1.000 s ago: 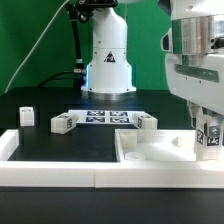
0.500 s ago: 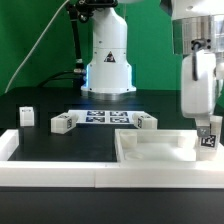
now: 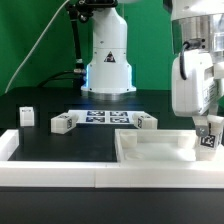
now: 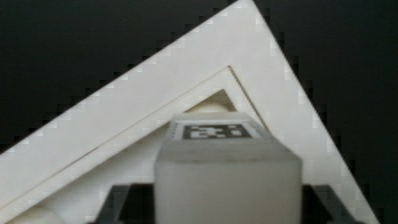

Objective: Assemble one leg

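My gripper [image 3: 208, 132] is shut on a leg [image 3: 209, 139], a small white block with a black-and-white tag. It holds the leg upright at the corner of the large white panel [image 3: 150, 150] on the exterior view's right. In the wrist view the leg [image 4: 222, 170] fills the space between my dark fingers [image 4: 128, 200], its tag facing the camera. My gripper [image 4: 222, 208] is over that corner of the panel [image 4: 125, 120]. Whether the leg's lower end touches the panel is hidden.
Three loose legs lie on the black table: one at the far left [image 3: 27, 116], and two [image 3: 64, 123] [image 3: 146, 122] flanking the marker board [image 3: 105, 118]. The robot base [image 3: 108, 60] stands behind. A white rail [image 3: 50, 172] runs along the front edge.
The hand has turned about its vertical axis with the leg in it. The leg has stayed at the panel's right corner, and the loose legs have not moved.
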`<state>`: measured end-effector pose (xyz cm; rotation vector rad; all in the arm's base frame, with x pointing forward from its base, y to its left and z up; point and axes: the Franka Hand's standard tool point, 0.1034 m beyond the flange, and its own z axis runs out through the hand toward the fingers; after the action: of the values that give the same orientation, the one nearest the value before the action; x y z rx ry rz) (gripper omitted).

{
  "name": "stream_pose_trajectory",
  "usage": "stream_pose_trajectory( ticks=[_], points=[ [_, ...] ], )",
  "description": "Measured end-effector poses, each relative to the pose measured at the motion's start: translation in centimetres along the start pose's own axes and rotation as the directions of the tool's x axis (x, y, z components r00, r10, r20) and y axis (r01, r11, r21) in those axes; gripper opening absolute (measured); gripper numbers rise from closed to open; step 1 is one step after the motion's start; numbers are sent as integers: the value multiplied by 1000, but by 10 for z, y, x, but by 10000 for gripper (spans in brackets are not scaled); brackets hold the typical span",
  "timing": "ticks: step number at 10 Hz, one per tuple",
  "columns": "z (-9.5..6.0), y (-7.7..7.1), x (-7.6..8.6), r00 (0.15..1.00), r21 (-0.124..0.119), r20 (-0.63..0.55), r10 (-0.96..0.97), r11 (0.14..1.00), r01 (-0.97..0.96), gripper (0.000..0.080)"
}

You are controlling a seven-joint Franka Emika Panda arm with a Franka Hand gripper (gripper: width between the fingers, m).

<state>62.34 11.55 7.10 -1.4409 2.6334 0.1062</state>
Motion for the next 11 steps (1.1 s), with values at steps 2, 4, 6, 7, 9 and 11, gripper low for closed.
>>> stream_pose_trajectory(
  ticks=[2, 4, 6, 7, 9, 11],
  points=[
    [0, 0, 0, 998, 0, -1, -65, 998, 65, 331],
    [0, -1, 1, 992, 0, -1, -123, 992, 123, 524],
    [-1, 0, 0, 961, -6, -3, -276, 961, 276, 621],
    [-1, -1, 0, 931, -5, -3, -364, 931, 364, 643],
    [-1, -1, 0, 810, -13, -9, -586, 810, 586, 649],
    [-2, -2, 2, 643, -48, -20, -766, 643, 764, 649]
  ],
)
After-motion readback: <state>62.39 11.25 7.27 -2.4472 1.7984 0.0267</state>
